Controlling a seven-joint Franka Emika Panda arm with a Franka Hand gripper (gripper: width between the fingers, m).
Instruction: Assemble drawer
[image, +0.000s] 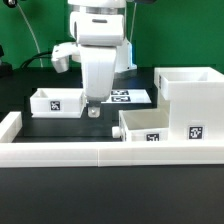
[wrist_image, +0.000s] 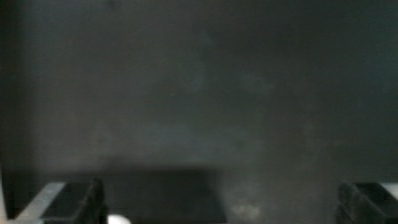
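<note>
The drawer is lying in three loose pieces on the black table (image: 60, 130). The housing (image: 192, 100) is standing tall at the exterior view's right, with a tag facing the camera. The right tray (image: 148, 126) is sitting just beside the housing, on its left in the exterior view. I can't tell whether the two are touching. The left tray (image: 55, 101) is sitting well apart from them at the exterior view's left, open side up, also showing its tag.

The gripper (image: 93, 109) is hanging between the two trays, pointing straight down and nearer the left tray. Its tips are hanging low over the table, and they are not touching it. In the wrist view the gripper (wrist_image: 217, 205) is standing spread wide and gripping nothing. Its fingers (wrist_image: 64, 202) are showing at opposite edges of the picture with only dark table (wrist_image: 196, 90) between them. A small pale spot near one finger is too blurred to make out.

Behind the gripper the marker board (image: 132, 97) is lying flat. A low white wall (image: 100, 153) is running along the front of the table and turning back at the exterior view's left.
</note>
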